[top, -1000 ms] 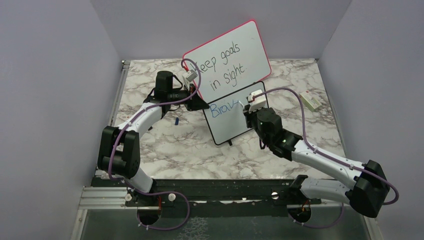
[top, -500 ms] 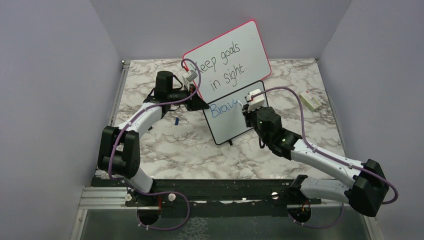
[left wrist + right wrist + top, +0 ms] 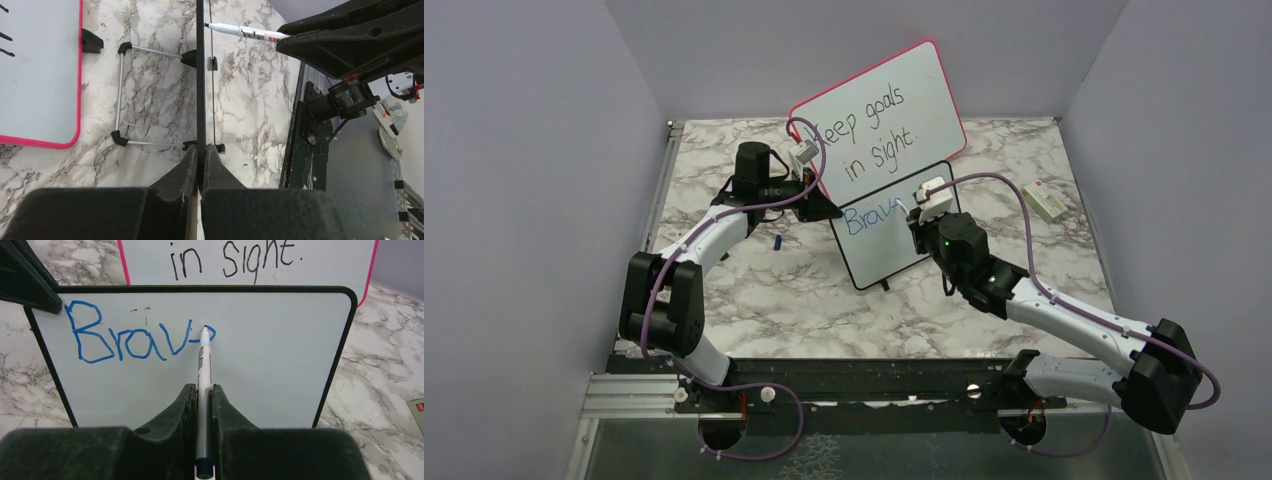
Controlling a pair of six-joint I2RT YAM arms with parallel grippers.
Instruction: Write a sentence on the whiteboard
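The small black-framed whiteboard (image 3: 886, 240) stands upright in the middle of the table. My left gripper (image 3: 201, 152) is shut on its left edge (image 3: 201, 75), which I see end-on in the left wrist view. My right gripper (image 3: 204, 387) is shut on a white marker (image 3: 204, 360), in front of the board's face (image 3: 280, 370). The marker's blue tip touches the board just right of the sentence (image 3: 130, 337), blue letters reading "Brav" with a small loop begun after them. In the top view the right gripper (image 3: 921, 215) is at the board's upper right, and the left gripper (image 3: 824, 210) at its left edge.
A larger pink-framed board (image 3: 879, 120) with black handwriting leans behind the small one. A blue cap (image 3: 777, 242) lies on the marble table left of the board. A white box (image 3: 1046, 201) lies at the right. A wire stand (image 3: 122, 95) rests behind the whiteboard.
The right wrist has shifted very slightly at the board's upper right. The left arm and the whiteboard have stayed put.
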